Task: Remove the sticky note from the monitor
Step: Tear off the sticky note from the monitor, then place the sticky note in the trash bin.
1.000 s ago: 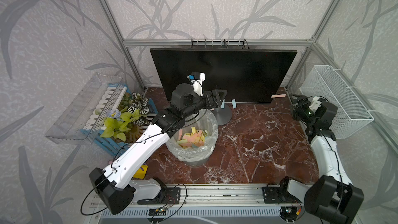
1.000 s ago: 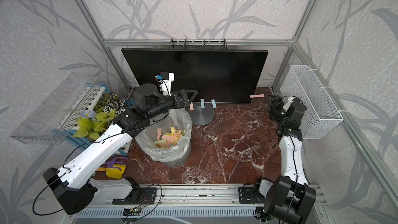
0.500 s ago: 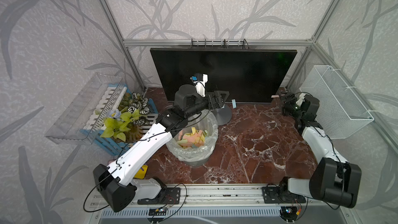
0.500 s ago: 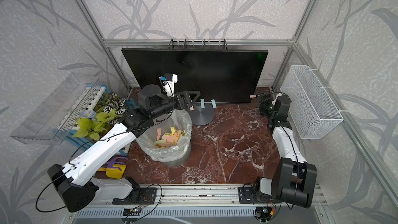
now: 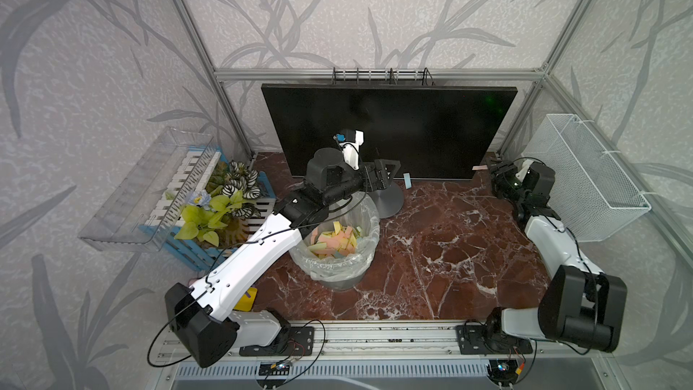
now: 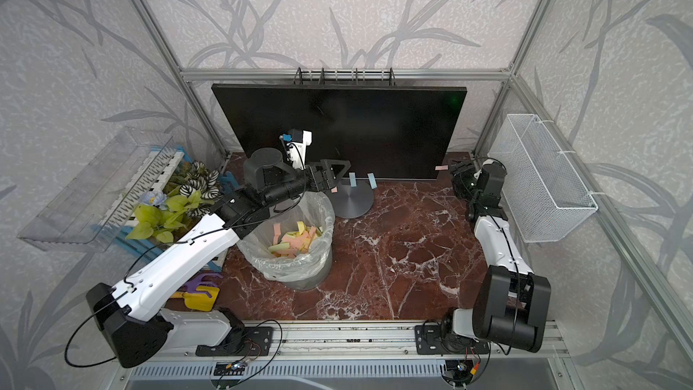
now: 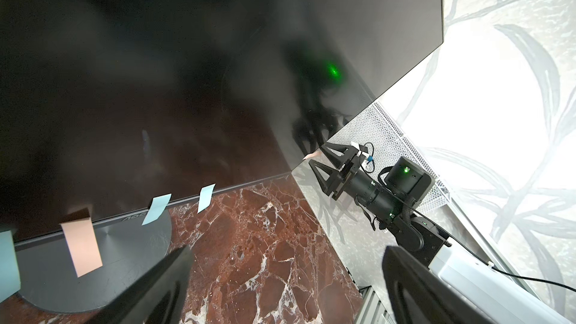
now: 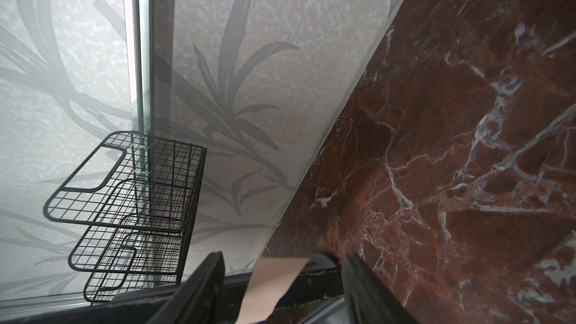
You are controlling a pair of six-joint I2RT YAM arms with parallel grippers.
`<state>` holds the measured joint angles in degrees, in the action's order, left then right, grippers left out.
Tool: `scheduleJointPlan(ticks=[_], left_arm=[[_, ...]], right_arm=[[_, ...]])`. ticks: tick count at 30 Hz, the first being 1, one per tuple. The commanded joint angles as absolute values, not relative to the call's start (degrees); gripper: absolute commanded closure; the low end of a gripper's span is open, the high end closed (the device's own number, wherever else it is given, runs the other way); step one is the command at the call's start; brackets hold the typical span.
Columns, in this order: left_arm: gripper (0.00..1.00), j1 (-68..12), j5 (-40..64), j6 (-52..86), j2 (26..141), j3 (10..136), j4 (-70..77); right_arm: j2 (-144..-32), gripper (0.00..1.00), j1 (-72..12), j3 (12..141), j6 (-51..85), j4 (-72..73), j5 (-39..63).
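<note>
Bracketing the pink sticky note (image 8: 272, 285) at the monitor (image 5: 412, 129) corner, the right hand (image 8: 285, 256) stands spread.

Both top views are evenly, softly lit and sharp. In the left wrist view the wall (image 7: 483, 104) behind the right claw (image 7: 318, 157) is blown out white. The left claw (image 7: 286, 254) is blurred, and a green glint shows on the monitor (image 7: 156, 57) near the right claw.

Red marble tabletop (image 5: 450, 226), monitor's round grey base (image 5: 392, 202), bag-lined bin (image 5: 337, 277), blue plant crate (image 5: 191, 256)
</note>
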<state>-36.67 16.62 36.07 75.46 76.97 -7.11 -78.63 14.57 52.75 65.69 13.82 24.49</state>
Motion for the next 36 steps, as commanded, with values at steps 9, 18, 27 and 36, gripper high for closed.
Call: scheduleJointPlan(ticks=[9,18,27,36], left_arm=[[0.00,-36.83,17.42,36.78,75.42,76.22,-5.39],[0.00,-36.90,16.80,36.74,74.57,75.70,-5.69],[0.00,-36.83,14.72,36.24,72.51,74.51,-6.77],[0.00,-36.52,8.16,35.46,68.99,72.93,-11.14]], right_arm=[[-77.49,0.79,14.30,53.49,64.76,15.60,25.08],[-76.52,1.00,14.26,53.40,64.41,14.40,26.01],[-60.99,1.00,13.99,49.50,61.11,-0.01,26.24],[-45.35,1.00,2.46,53.00,55.85,-17.85,26.84]])
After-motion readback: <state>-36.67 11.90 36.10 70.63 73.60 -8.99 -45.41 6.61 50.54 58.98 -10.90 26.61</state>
